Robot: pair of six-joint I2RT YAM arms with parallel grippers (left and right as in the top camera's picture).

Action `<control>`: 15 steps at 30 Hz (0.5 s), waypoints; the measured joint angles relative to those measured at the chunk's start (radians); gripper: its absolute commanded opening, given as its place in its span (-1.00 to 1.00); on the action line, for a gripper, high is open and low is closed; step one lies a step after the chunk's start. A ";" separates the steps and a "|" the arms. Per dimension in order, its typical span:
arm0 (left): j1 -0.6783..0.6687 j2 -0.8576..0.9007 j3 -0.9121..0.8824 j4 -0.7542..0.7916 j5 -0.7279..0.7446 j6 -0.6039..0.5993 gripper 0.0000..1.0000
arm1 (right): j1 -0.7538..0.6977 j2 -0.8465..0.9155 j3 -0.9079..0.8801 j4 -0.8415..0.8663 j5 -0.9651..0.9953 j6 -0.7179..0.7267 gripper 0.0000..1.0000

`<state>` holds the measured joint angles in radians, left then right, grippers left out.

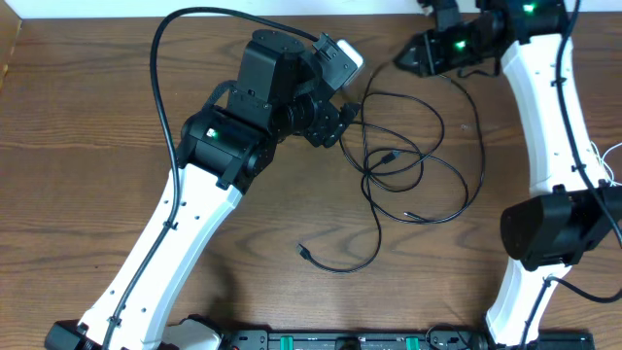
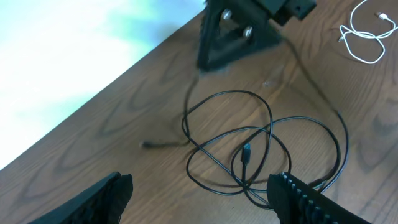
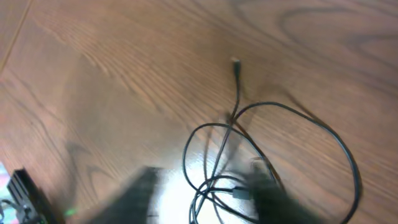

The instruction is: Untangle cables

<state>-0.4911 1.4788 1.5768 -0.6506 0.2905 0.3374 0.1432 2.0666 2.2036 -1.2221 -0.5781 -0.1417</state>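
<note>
Two black cables (image 2: 247, 152) are lying tangled near the middle of the worktop (image 1: 97, 97); we are hovering the left gripper (image 2: 202, 186) wide, the blurred right gripper (image 3: 205, 193) showing parted fingers.

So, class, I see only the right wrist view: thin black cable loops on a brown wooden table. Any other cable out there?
Observer: Yes, a thin white cable lies loosely looped beyond the right arm, apart from the thin black cables.
Operator: Where's the left end effector?
Observer: At the black tangle's left side, jaws open, holding nothing.
</note>
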 measured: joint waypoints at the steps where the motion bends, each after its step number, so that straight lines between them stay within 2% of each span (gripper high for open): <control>1: 0.000 0.000 0.000 0.000 0.000 0.000 0.49 | 0.008 0.000 0.000 0.000 0.008 0.007 0.98; 6: 0.000 0.000 0.000 -0.003 0.000 0.008 0.48 | 0.021 0.000 0.000 -0.033 0.083 0.069 0.98; 15: 0.000 0.000 0.000 -0.004 -0.008 0.024 0.48 | 0.018 0.001 0.000 -0.344 0.381 0.224 0.96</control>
<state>-0.4911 1.4788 1.5768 -0.6548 0.2829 0.3614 0.1612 2.0674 2.2036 -1.5665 -0.1974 0.0818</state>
